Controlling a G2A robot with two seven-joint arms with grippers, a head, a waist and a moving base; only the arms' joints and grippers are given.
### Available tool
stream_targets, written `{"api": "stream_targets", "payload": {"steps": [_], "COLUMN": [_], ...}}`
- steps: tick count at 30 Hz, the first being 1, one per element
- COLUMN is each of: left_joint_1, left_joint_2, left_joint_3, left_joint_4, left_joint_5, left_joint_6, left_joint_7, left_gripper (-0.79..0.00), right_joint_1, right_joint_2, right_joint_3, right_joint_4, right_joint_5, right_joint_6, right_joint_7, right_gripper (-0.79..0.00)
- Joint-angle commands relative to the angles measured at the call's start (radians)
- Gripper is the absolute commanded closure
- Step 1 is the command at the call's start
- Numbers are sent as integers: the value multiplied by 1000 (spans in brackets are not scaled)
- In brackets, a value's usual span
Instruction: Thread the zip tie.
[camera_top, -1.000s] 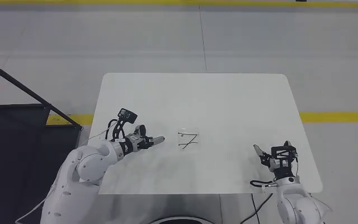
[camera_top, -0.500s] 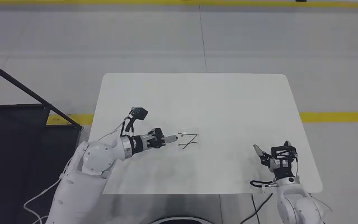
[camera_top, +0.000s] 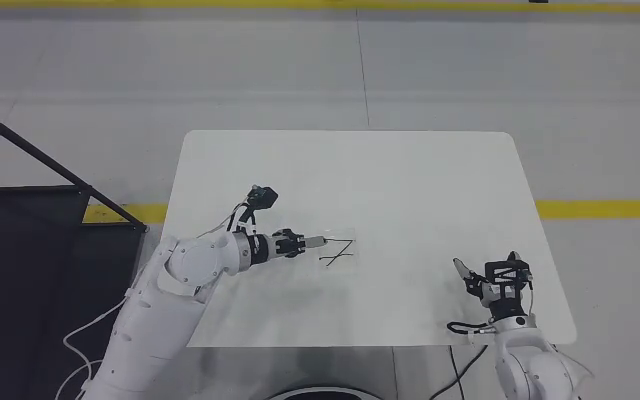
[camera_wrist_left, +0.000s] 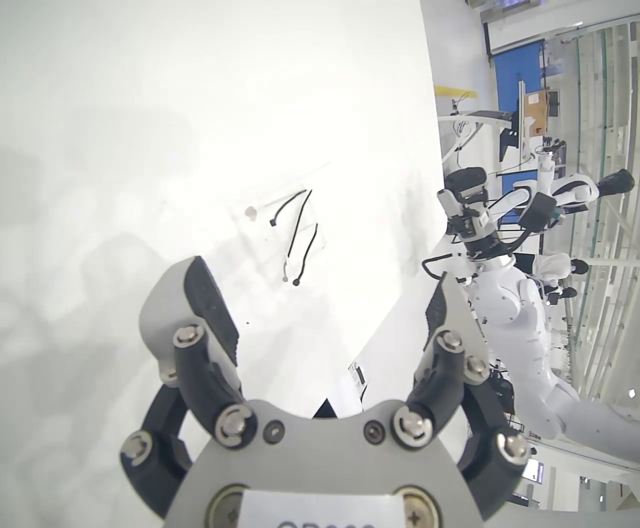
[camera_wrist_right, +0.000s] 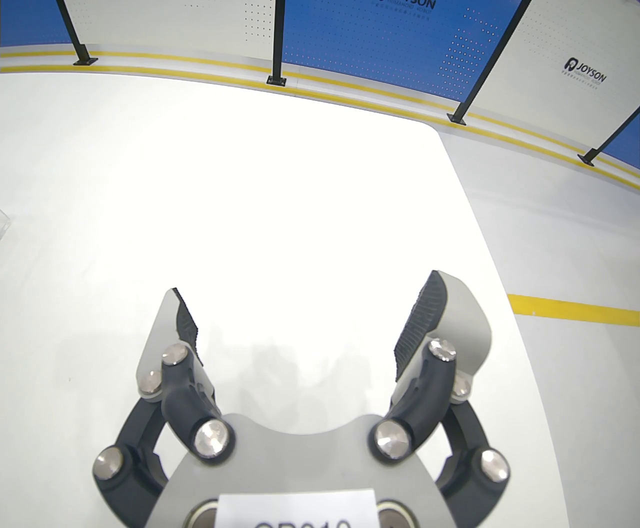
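Zip ties (camera_wrist_left: 298, 227) lie just ahead of spread left jaws, untouched.

The white rectangular desk with rounded corners (camera_top: 430, 170) stands on a pale grey smooth floor (camera_top: 300, 70). A yellow floor stripe (camera_top: 590, 208) shows on both sides of the desk. Blue-and-white partition panels (camera_wrist_right: 350, 30) on black posts (camera_wrist_right: 278, 40) border the area. A black fabric screen (camera_top: 40, 260) stands near the desk's left edge.

Left gripper (camera_top: 314, 242) hovers just left of the table's (camera_top: 420, 180) middle, jaws wide apart; right gripper (camera_top: 487, 266) hangs by its near right corner, jaws likewise apart.
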Motion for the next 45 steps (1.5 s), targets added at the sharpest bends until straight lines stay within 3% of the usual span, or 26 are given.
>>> {"api": "stream_targets", "payload": {"steps": [1,9,12,18,30,45], "left_joint_1": [7,-32,-62,-105,-163,-183], "left_joint_2": [0,-10,-15,-23,-36,-41], "left_joint_3": [3,52,81,126,194,217], "left_joint_4": [-2,53,75,113,166,198], "left_joint_5": [-4,-19,-9,28,52,52], "left_joint_6": [-4,113,145,196,221,233], "left_joint_7": [15,64,72,100,103,103], "left_gripper": [-785,-785,-656,-560,-379,-308], "right_joint_1": [0,0,0,0,0,0], "right_joint_2": [0,0,0,0,0,0], "right_joint_3": [0,0,0,0,0,0], "right_joint_4": [0,0,0,0,0,0], "right_joint_5": [0,0,0,0,0,0], "right_joint_6": [0,0,0,0,0,0], "right_joint_7": [0,0,0,0,0,0], "right_gripper": [-785,-785,-785,-785,-785,-785]}}
